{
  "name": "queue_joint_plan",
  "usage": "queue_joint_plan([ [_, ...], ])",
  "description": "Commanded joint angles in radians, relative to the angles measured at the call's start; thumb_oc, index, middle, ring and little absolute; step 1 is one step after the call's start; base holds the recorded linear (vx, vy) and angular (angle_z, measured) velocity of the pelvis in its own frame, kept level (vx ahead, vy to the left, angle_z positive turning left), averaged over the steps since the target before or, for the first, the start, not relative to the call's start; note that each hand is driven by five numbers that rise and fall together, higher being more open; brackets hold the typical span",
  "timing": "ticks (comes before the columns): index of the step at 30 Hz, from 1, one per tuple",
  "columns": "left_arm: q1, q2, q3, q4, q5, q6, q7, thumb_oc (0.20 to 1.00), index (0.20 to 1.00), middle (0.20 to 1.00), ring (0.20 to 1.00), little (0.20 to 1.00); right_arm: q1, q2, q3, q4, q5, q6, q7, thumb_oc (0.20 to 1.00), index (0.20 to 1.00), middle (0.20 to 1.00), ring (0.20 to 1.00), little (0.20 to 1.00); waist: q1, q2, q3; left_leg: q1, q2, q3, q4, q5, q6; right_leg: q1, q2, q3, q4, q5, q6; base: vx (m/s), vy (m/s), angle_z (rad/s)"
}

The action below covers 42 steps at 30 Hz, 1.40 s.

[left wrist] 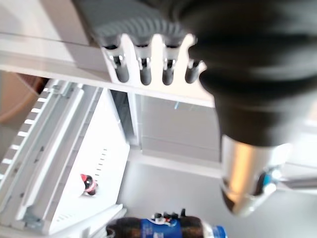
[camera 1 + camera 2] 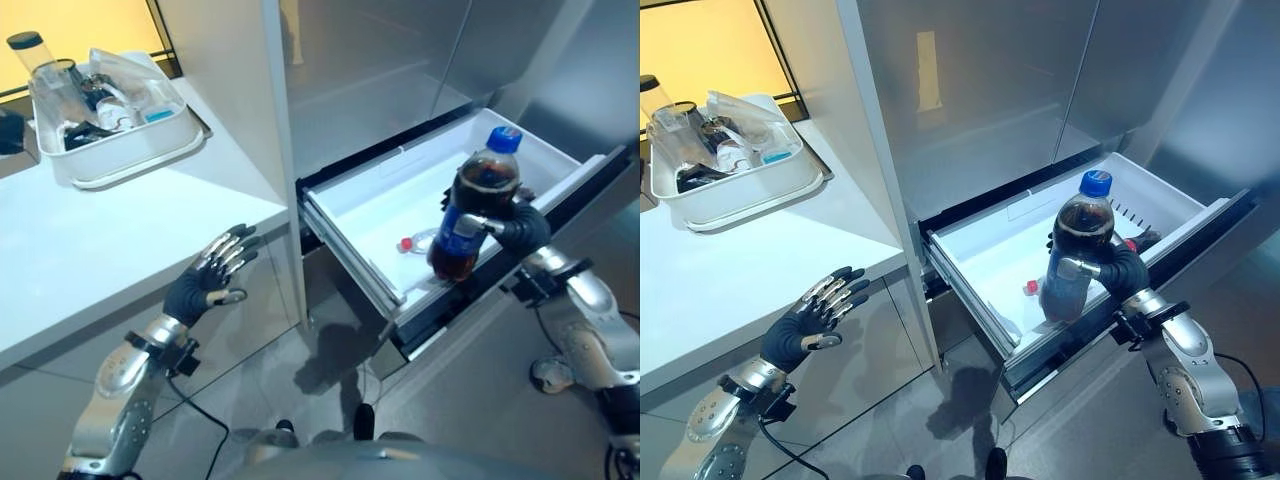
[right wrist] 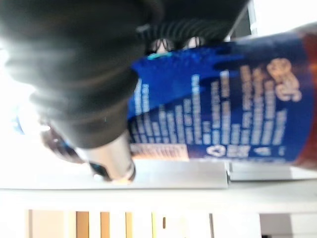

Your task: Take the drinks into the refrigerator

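Left eye view: right hand (image 2: pixel 520 228) clamped on upright cola bottle (image 2: pixel 474 205) above open drawer (image 2: pixel 352 212); left hand (image 2: pixel 205 276) idle, fingers straight.

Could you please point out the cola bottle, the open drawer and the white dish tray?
Dark cola bottle with blue cap (image 2: pixel 462 232), left eye view, label.
White refrigerator drawer (image 2: pixel 360 205), left eye view, floor.
White dish tray (image 2: pixel 130 150), left eye view, front wall.

I see a dark-brown cola bottle (image 2: pixel 472 210) with a blue cap and blue label. The drawer (image 2: pixel 400 190) is white inside, with grey steel fronts around it. The table (image 2: pixel 90 230) is white, as is the tray (image 2: pixel 120 155). A red-capped clear bottle (image 2: pixel 420 242) lies in the drawer.
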Motion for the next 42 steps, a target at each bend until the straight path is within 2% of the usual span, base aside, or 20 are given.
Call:
queue_joint_plan([
  [1,0.006,0.032,0.014,-0.051,-0.066,-0.072,-0.027,1.000,1.000,1.000,1.000,1.000,-0.159,-0.044,-0.102,-0.079,0.022,-0.140,-0.010,0.200,0.200,0.200,0.200,0.200,0.009,-0.043,-0.038,0.011,-0.030,-0.061,0.005,-0.076,0.035,0.002,-0.066,-0.019,0.130,-0.080,0.109,0.00,0.000,0.00],
  [3,0.010,0.033,0.007,-0.047,-0.071,-0.073,-0.029,1.000,1.000,1.000,1.000,1.000,-0.172,-0.079,-0.094,-0.066,0.015,-0.142,-0.016,0.200,0.200,0.200,0.200,0.200,0.014,-0.047,-0.031,0.006,-0.030,-0.061,0.006,-0.073,0.035,-0.003,-0.065,-0.021,0.132,-0.080,0.109,-0.02,-0.007,0.00],
  [4,0.012,0.044,0.000,-0.051,-0.074,-0.078,-0.040,1.000,1.000,1.000,1.000,1.000,-0.190,-0.127,-0.080,-0.047,0.002,-0.140,-0.017,0.200,0.200,0.200,0.200,0.200,0.018,-0.050,-0.021,-0.003,-0.030,-0.063,0.008,-0.070,0.035,-0.012,-0.064,-0.021,0.136,-0.079,0.109,-0.03,-0.012,0.00],
  [5,0.012,0.043,0.000,-0.051,-0.074,-0.079,-0.040,1.000,1.000,1.000,1.000,1.000,-0.194,-0.128,-0.078,-0.045,0.003,-0.141,-0.016,0.200,0.200,0.200,0.200,0.200,0.017,-0.049,-0.021,-0.004,-0.030,-0.063,0.009,-0.070,0.035,-0.013,-0.065,-0.021,0.137,-0.080,0.109,-0.07,-0.021,0.01],
  [6,0.009,0.058,-0.011,-0.051,-0.077,-0.085,-0.048,1.000,1.000,1.000,1.000,1.000,-0.218,-0.176,-0.055,0.001,-0.007,-0.135,-0.022,0.200,0.200,0.200,0.200,0.200,0.027,-0.056,-0.005,-0.020,-0.029,-0.066,0.012,-0.064,0.033,-0.028,-0.064,-0.023,0.141,-0.078,0.110,-0.04,-0.014,0.01],
  [7,0.009,0.057,-0.010,-0.050,-0.077,-0.086,-0.049,1.000,1.000,1.000,1.000,1.000,-0.223,-0.178,-0.052,0.006,-0.005,-0.137,-0.021,0.200,0.200,0.200,0.200,0.200,0.026,-0.055,-0.005,-0.021,-0.029,-0.065,0.012,-0.064,0.033,-0.030,-0.064,-0.023,0.141,-0.078,0.110,-0.11,-0.033,0.02],
  [8,0.008,0.063,-0.018,-0.043,-0.094,-0.089,-0.050,1.000,1.000,1.000,1.000,1.000,-0.245,-0.225,-0.024,0.034,-0.020,-0.130,-0.020,0.200,0.200,0.200,0.200,0.200,0.034,-0.059,0.016,-0.042,-0.029,-0.070,0.017,-0.056,0.033,-0.050,-0.064,-0.024,0.148,-0.075,0.109,-0.07,-0.019,0.02],
  [9,0.006,0.062,-0.018,-0.042,-0.094,-0.090,-0.050,1.000,1.000,1.000,1.000,1.000,-0.249,-0.226,-0.021,0.037,-0.020,-0.131,-0.020,0.200,0.200,0.200,0.200,0.200,0.033,-0.058,0.016,-0.043,-0.029,-0.070,0.017,-0.056,0.033,-0.052,-0.064,-0.024,0.150,-0.076,0.109,-0.13,-0.035,0.01],
  [10,0.006,0.074,-0.020,-0.042,-0.100,-0.093,-0.053,1.000,1.000,1.000,1.000,1.000,-0.278,-0.281,-0.002,0.060,-0.049,-0.125,-0.021,0.200,0.200,0.200,0.200,0.200,0.043,-0.060,0.037,-0.065,-0.026,-0.074,0.025,-0.050,0.034,-0.076,-0.064,-0.027,0.161,-0.074,0.109,-0.06,-0.017,0.02],
  [11,0.005,0.073,-0.020,-0.041,-0.100,-0.093,-0.053,1.000,1.000,1.000,1.000,1.000,-0.282,-0.282,0.000,0.063,-0.049,-0.126,-0.021,0.200,0.200,0.200,0.200,0.200,0.042,-0.060,0.037,-0.067,-0.026,-0.075,0.026,-0.051,0.034,-0.078,-0.064,-0.027,0.162,-0.075,0.109,-0.13,-0.022,0.02],
  [12,-0.002,0.091,-0.032,-0.049,-0.103,-0.106,-0.056,1.000,1.000,1.000,1.000,1.000,-0.349,-0.321,0.047,0.166,-0.073,-0.130,-0.048,0.200,0.200,0.200,0.200,0.200,0.061,-0.059,0.064,-0.094,-0.027,-0.082,0.039,-0.045,0.035,-0.105,-0.065,-0.029,0.177,-0.073,0.107,-0.07,-0.006,0.05],
  [18,-0.033,0.102,-0.050,-0.053,-0.107,-0.141,-0.038,1.000,1.000,1.000,1.000,1.000,-0.537,-0.395,0.183,0.298,-0.143,-0.142,-0.093,0.200,0.200,0.200,0.200,0.200,0.086,-0.049,0.125,-0.175,-0.021,-0.088,0.072,-0.027,0.028,-0.174,-0.068,-0.034,0.199,-0.066,0.103,-0.07,-0.011,0.08],
  [24,-0.039,0.102,-0.051,-0.066,-0.111,-0.162,-0.024,1.000,1.000,1.000,1.000,1.000,-0.610,-0.442,0.264,0.378,-0.187,-0.139,-0.094,0.200,0.200,0.200,0.200,0.200,0.100,-0.040,0.179,-0.219,-0.019,-0.103,0.075,-0.008,0.019,-0.212,-0.067,-0.043,0.204,-0.060,0.099,-0.04,-0.027,0.09],
  [31,-0.054,0.118,-0.060,-0.075,-0.105,-0.190,-0.002,1.000,1.000,1.000,1.000,1.000,-0.695,-0.443,0.332,0.494,-0.223,-0.144,-0.128,0.200,0.200,0.200,0.200,0.200,0.114,-0.023,0.232,-0.259,-0.020,-0.119,0.084,0.006,0.013,-0.248,-0.068,-0.052,0.221,-0.059,0.095,-0.05,-0.026,0.05],
  [35,-0.079,0.128,-0.082,-0.081,-0.086,-0.218,0.027,1.000,1.000,1.000,1.000,1.000,-0.745,-0.397,0.380,0.551,-0.255,-0.149,-0.155,0.200,0.200,0.200,0.200,0.200,0.117,-0.017,0.272,-0.286,-0.020,-0.120,0.095,0.010,0.010,-0.274,-0.071,-0.052,0.228,-0.051,0.093,-0.06,-0.013,0.05],
  [39,-0.082,0.131,-0.084,-0.092,-0.074,-0.225,0.045,1.000,1.000,1.000,1.000,1.000,-0.736,-0.382,0.393,0.564,-0.284,-0.146,-0.163,0.200,0.200,0.200,0.200,0.200,0.118,-0.015,0.285,-0.291,-0.021,-0.120,0.095,0.012,0.011,-0.279,-0.071,-0.053,0.231,-0.049,0.093,-0.05,-0.013,0.02],
  [40,-0.085,0.131,-0.083,-0.103,-0.059,-0.230,0.061,1.000,1.000,1.000,1.000,1.000,-0.721,-0.361,0.419,0.603,-0.370,-0.126,-0.172,0.200,0.200,0.200,0.200,0.200,0.116,-0.012,0.307,-0.298,-0.020,-0.122,0.093,0.017,0.010,-0.289,-0.071,-0.056,0.236,-0.049,0.092,-0.06,-0.020,0.01],
  [42,-0.088,0.132,-0.084,-0.104,-0.048,-0.237,0.071,1.000,1.000,1.000,1.000,1.000,-0.726,-0.352,0.436,0.628,-0.408,-0.118,-0.177,0.200,0.200,0.200,0.200,0.200,0.114,-0.009,0.317,-0.302,-0.019,-0.124,0.093,0.019,0.009,-0.295,-0.072,-0.058,0.241,-0.050,0.092,-0.07,-0.015,0.05],
])
